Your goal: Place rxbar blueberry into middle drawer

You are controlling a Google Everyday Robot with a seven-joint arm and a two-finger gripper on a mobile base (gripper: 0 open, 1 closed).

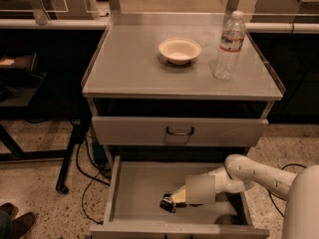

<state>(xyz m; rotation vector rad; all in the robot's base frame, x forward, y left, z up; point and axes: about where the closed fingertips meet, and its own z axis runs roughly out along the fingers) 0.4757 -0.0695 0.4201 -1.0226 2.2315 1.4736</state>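
Observation:
The middle drawer point(137, 190) is pulled open at the bottom of the cabinet, a shallow grey box with low walls. My gripper point(173, 200) reaches into it from the right, low over the floor near the drawer's front middle. It is shut on the rxbar blueberry point(166, 203), a small dark bar that sticks out to the left of the fingertips, at or just above the drawer floor. The arm point(259, 176) comes in over the drawer's right wall.
A closed drawer front with a dark handle point(179, 131) sits above the open drawer. On the cabinet top point(124, 68) stand a cream bowl point(179, 50) and a clear water bottle point(227, 46). Cables point(89, 166) and a person's shoes point(15, 224) are on the floor at left.

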